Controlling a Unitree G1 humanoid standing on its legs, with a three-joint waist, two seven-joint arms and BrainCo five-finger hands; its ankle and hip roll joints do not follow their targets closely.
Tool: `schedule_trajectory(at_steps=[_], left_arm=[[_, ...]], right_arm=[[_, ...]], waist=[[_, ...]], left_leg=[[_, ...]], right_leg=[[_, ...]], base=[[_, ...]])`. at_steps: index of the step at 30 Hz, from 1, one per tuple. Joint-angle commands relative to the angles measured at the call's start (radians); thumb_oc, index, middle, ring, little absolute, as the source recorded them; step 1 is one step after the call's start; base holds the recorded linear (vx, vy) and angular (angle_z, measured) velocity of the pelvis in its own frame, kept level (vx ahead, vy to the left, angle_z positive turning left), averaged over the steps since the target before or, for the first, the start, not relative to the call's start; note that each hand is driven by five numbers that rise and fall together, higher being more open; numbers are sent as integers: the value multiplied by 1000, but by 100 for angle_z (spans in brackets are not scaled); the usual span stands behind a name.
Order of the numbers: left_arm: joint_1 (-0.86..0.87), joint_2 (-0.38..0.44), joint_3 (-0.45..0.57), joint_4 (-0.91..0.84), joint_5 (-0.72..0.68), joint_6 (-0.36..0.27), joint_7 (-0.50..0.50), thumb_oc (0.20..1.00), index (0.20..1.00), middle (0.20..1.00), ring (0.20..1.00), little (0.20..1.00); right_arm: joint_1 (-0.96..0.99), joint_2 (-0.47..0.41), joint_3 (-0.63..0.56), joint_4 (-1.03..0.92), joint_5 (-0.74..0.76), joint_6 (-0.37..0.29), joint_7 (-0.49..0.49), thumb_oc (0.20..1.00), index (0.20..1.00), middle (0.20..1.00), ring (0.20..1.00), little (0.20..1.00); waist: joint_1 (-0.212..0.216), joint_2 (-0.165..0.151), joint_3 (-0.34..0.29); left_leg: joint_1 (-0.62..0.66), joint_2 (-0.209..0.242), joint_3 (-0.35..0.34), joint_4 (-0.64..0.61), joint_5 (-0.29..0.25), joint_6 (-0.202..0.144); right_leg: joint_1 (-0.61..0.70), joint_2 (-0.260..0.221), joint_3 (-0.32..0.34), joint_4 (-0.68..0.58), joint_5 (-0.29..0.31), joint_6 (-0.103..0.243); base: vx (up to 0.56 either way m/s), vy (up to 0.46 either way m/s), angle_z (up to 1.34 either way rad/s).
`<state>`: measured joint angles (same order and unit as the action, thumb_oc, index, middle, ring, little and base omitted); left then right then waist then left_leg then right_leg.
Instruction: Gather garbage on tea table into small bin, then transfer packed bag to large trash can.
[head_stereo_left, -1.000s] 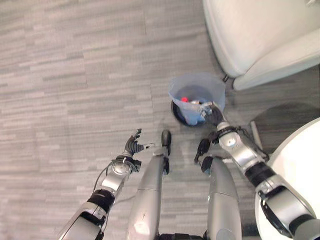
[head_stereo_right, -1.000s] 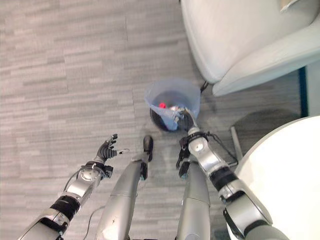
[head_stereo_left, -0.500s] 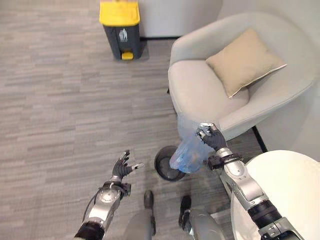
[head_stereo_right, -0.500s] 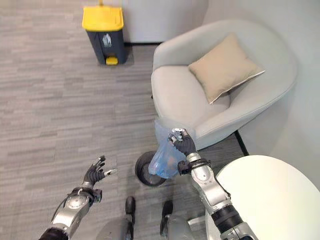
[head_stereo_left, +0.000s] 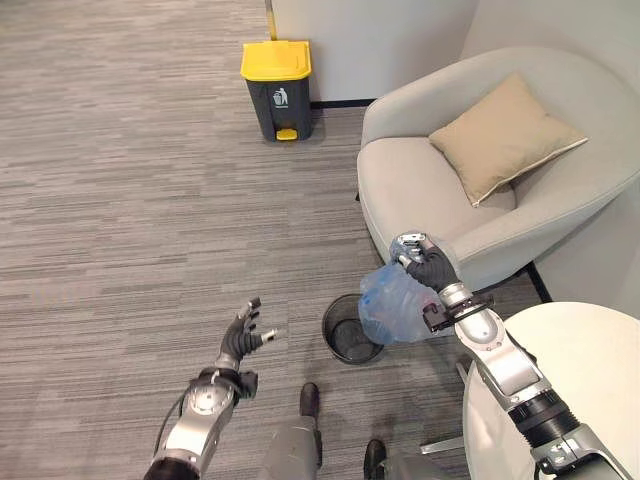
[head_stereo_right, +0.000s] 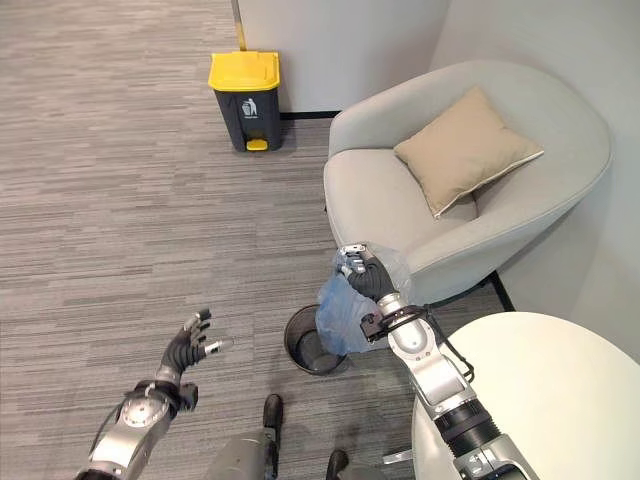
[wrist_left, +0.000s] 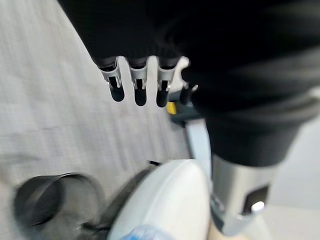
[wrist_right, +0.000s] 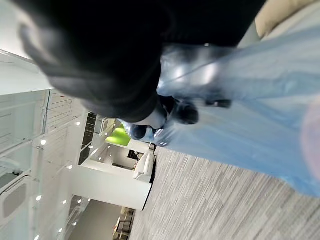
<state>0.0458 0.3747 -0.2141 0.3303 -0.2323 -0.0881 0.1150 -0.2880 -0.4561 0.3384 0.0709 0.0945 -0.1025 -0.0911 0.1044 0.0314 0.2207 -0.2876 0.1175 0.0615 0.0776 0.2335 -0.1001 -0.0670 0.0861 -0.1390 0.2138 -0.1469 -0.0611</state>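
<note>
Above the small bin (head_stereo_left: 352, 330), right hand (head_stereo_left: 425, 267) grips blue bag (head_stereo_left: 392, 308).

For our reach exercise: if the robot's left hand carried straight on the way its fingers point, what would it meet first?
Probably nothing nearby: the open left hand points up and forward over bare carpet floor. The yellow-lidded trash can stands well off that way; depth is unclear.

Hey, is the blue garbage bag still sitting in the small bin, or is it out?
Out. The right robot hand grips the blue garbage bag by its top, hanging it beside the small bin, above the floor.
</note>
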Motion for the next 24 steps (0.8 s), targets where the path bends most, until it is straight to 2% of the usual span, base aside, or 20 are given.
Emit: schedule_trajectory(at_steps=[1,2,3,6,7,8,9,12,15,24], left_arm=[[-67,39,-28,-41,31,-46,-19,1000,1000,1000,1000,1000],[-67,41,-37,-69,43,-49,-34,1000,1000,1000,1000,1000],[-67,41,-37,-70,43,-49,-34,1000,1000,1000,1000,1000],[-76,50,-54,-97,74,-53,-57,1000,1000,1000,1000,1000],[-87,55,-65,-115,98,-58,-67,1000,1000,1000,1000,1000],[-88,56,-67,-122,107,-59,-70,1000,1000,1000,1000,1000],[-97,60,-77,-135,130,-63,-75,1000,1000,1000,1000,1000],[-112,63,-97,-166,163,-69,-85,1000,1000,1000,1000,1000],[-169,57,-146,-216,190,-84,-89,1000,1000,1000,1000,1000],[-257,22,-212,-233,202,-86,-73,1000,1000,1000,1000,1000]], right_arm=[[-70,5,-26,-86,-1,-66,-39,200,200,200,200,200],[-69,-4,-27,-96,0,-66,-38,200,200,200,200,200],[-69,-4,-27,-96,0,-66,-38,200,200,200,200,200],[-71,-17,-29,-118,11,-69,-21,200,200,200,200,200],[-68,-23,-28,-133,24,-77,-3,200,200,200,200,200],[-62,-25,-29,-140,27,-77,4,200,200,200,200,200],[-50,-26,-34,-160,29,-82,16,200,200,200,200,200],[-30,-24,-27,-190,35,-87,38,200,200,200,200,200],[-52,11,19,-214,66,-95,69,200,200,200,200,200],[-103,74,96,-228,114,-88,105,200,200,200,200,200]], waist=[[-31,-85,9],[-52,-107,8],[-53,-105,6],[-75,-129,2],[-90,-130,-5],[-97,-127,-10],[-112,-119,-20],[-128,-101,-49],[-135,-104,-91],[-143,-112,-137]], left_leg=[[-67,-43,79,37,-77,-9],[-45,-33,113,112,-150,23],[-49,-31,112,114,-149,23],[-7,-29,98,214,-266,39],[52,-18,96,228,-322,35],[81,-12,97,215,-332,35],[128,2,112,180,-329,27],[196,-3,139,46,-316,18],[268,-33,145,-60,-300,27],[342,-53,164,-137,-282,38]], right_leg=[[37,-65,7,-126,3,99],[27,-93,-25,-157,33,107],[25,-92,-26,-159,36,106],[19,-125,-56,-186,66,112],[15,-135,-76,-192,74,116],[14,-136,-84,-193,74,119],[10,-138,-102,-194,79,124],[5,-142,-123,-205,99,136],[11,-152,-112,-226,132,154],[52,-157,-81,-246,138,167]], base=[[-480,-136,79],[-402,-89,43],[-231,-65,88],[-143,-9,80],[-113,49,37],[-87,90,53],[-27,98,51],[-15,115,51],[18,149,32],[22,53,-15]])
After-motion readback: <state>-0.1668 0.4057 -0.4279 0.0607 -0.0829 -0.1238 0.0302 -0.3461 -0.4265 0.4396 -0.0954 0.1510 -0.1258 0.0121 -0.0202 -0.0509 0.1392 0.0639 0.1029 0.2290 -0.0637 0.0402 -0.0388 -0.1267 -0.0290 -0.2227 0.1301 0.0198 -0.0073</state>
